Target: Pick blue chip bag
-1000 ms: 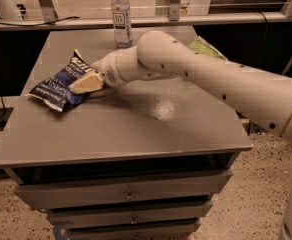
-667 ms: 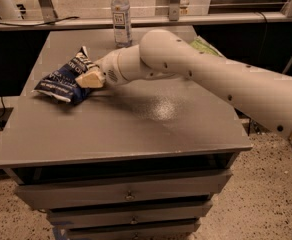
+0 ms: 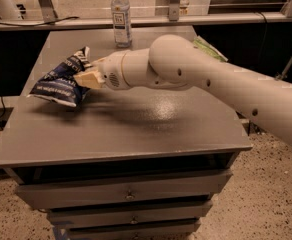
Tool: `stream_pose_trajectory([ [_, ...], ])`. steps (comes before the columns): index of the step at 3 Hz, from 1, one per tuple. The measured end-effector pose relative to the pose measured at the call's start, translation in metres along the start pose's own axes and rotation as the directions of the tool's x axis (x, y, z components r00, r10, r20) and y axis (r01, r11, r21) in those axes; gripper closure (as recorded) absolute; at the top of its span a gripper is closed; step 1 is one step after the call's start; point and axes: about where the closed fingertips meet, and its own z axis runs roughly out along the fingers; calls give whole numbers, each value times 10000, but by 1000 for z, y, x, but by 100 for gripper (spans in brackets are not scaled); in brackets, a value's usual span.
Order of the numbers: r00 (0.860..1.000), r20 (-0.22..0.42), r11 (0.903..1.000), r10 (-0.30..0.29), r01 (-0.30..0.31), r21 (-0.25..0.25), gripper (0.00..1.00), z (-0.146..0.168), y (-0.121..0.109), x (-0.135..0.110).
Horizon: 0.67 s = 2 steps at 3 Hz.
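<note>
The blue chip bag (image 3: 58, 83) is dark navy with white lettering and sits over the left part of the grey table (image 3: 136, 124). My gripper (image 3: 86, 77) reaches in from the right and is shut on the bag's right edge. The bag hangs tilted from the tan fingers (image 3: 90, 79), a little above the tabletop, with a shadow under it. My white arm (image 3: 211, 84) stretches across the table from the right.
A clear water bottle (image 3: 121, 16) stands at the back of the table. A green chip bag (image 3: 209, 49) lies at the back right, partly hidden behind my arm. Drawers (image 3: 128, 194) are under the tabletop. The table's left edge is close to the bag.
The gripper has raised the blue chip bag slightly off the tabletop and shifted it a little to the right. The bottle and green bag have not moved.
</note>
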Motion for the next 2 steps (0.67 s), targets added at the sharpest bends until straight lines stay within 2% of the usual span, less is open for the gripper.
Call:
stream_pose_trajectory([
  [1, 9941, 1065, 9997, 188, -168, -199, 100, -11, 25, -29],
  [2, 9754, 2160, 9987, 451, -389, -332, 100, -22, 40, -62],
])
